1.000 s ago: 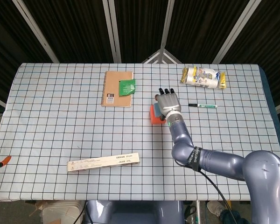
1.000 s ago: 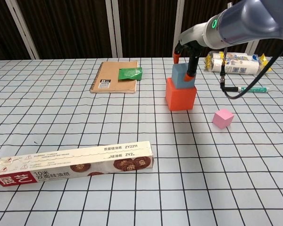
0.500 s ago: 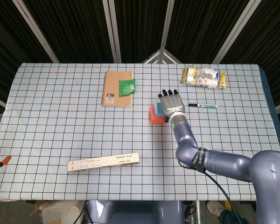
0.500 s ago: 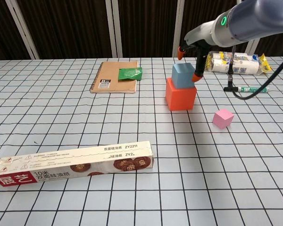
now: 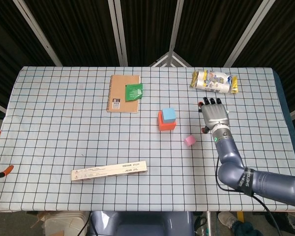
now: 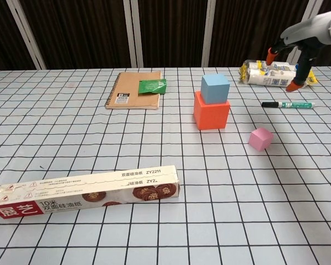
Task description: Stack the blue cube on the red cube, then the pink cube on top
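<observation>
1. Head view: the desk [image 5: 64,142] carries a red cube [image 5: 165,123] near its middle, with the blue cube [image 5: 168,114] sitting on top of it, set toward the cube's far right side.
2. The pink cube [image 5: 189,140] lies on the desk, near the stack and toward the near right of it, touching neither cube.
3. The right robot hand [image 5: 215,114] hangs over the desk to the right of the stack and apart from it, back of the hand facing up, fingers stretched toward the far edge and slightly apart, holding nothing.
4. The hand covers the marker in this view.
5. A notebook [image 5: 124,93] lies toward the far edge, left of the stack, with a green packet [image 5: 133,91] on its right part.
6. A snack bag [image 5: 215,81] lies near the far right corner.
7. A long box [image 5: 109,170] lies toward the near edge, left of the middle.
8. Chest view: the blue cube [image 6: 215,88] rests on the red cube [image 6: 211,112], turned a little against it.
9. The pink cube [image 6: 260,138] sits on the desk [image 6: 154,232] to the near right of the stack.
10. The right robot hand [image 6: 295,52] shows at the upper right, its orange fingertips [image 6: 293,86] apart and above the marker [image 6: 288,104], gripping nothing.
11. The snack bag [image 6: 267,74] lies behind the hand; the notebook [image 6: 129,94] with the green packet [image 6: 152,86] lies left of the stack.
12. The long box [image 6: 85,192] lies near the front edge at the left.
13. The left robot hand appears only at the far left edge of the head view.
</observation>
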`<state>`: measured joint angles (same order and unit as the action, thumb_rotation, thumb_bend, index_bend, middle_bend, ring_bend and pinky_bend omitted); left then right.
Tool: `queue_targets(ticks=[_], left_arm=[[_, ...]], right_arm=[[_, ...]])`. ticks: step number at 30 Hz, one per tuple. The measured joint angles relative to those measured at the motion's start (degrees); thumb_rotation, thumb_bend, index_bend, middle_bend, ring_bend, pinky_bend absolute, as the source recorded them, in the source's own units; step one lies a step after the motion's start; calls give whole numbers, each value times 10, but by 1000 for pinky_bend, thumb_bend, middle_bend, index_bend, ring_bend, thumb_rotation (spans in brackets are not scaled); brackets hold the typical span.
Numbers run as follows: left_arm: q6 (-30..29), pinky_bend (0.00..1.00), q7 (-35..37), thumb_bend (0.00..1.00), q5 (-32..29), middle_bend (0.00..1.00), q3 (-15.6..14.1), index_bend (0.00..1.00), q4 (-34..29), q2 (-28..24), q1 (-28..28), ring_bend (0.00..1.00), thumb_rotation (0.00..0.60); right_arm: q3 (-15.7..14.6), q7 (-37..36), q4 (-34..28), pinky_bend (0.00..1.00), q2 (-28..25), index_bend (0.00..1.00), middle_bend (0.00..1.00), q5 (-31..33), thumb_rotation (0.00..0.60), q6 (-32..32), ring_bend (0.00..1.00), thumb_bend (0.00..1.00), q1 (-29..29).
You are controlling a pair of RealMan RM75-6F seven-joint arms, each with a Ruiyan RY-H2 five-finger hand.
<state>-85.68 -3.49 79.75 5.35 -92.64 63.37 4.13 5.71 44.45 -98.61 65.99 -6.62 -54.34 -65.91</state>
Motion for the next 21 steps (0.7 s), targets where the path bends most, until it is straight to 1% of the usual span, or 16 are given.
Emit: queue_targets(ticks=[5,11,17,21], left_arm=[[0,0,3,114,5,0,-2,45,0,-1,0,0,600],[-6,0,7,114,8,0,-3,45,0,-2,-3,0,600],[-2,0,2,114,4,0,-1,46,1,-1,-1,0,600],[-2,0,-7,114,2,0,-1,45,-1,2,-1,0,600]], right_arm=[[-11,-29,-30,0,-13,241,2,-66,600,-6,12,310,31],[-25,-79,-47,0,-10,295,2,-185,600,-11,12,310,78],[-41,-135,-33,0,17,318,2,-297,600,-9,12,310,124],[-48,-178,4,0,43,318,2,-365,600,2,12,310,149]])
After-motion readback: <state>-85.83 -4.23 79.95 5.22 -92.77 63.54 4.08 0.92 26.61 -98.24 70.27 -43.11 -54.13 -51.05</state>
